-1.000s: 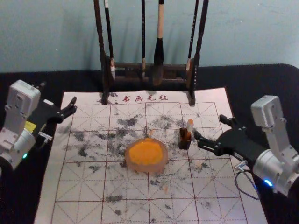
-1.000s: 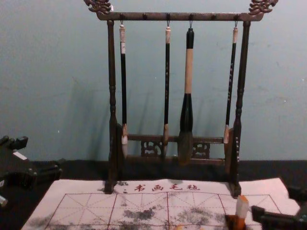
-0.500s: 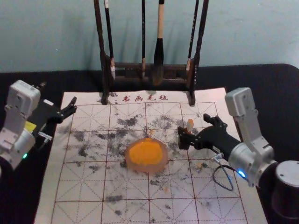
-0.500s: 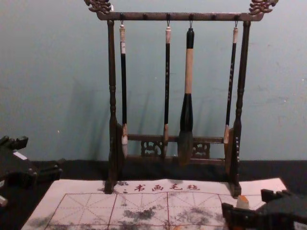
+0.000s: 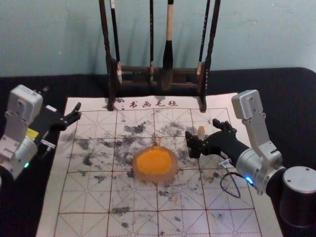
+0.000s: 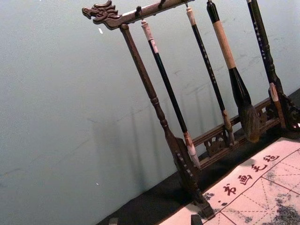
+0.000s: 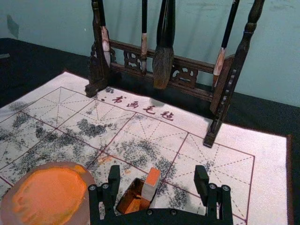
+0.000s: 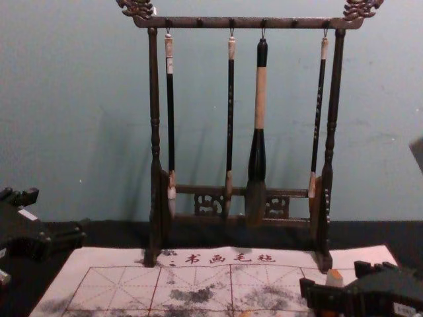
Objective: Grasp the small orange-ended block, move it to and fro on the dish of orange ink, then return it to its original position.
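The small orange-ended block (image 5: pixel 201 131) stands tilted in a small dark holder (image 5: pixel 194 149), right of the dish of orange ink (image 5: pixel 174 173). My right gripper (image 5: pixel 204 130) is open around it from the right. In the right wrist view, the block (image 7: pixel 150 184), orange end up, shows between the spread fingers of my right gripper (image 7: pixel 157 176), touching neither. The dish (image 7: pixel 87 180) lies beside the holder (image 7: pixel 123 199) there. My left gripper (image 5: pixel 61 100) is parked at the mat's left edge; in its wrist view the tips of my left gripper (image 6: pixel 154 220) stand apart.
A dark wooden rack (image 5: pixel 136 70) with several hanging brushes stands at the mat's back edge, behind the holder and dish. The ink-stained, gridded mat (image 5: pixel 133 222) lies on a black-covered table (image 5: pixel 276 94).
My right gripper has moved left to the block and holder, its near finger now in front of the holder. The left arm, block and dish have stayed put.
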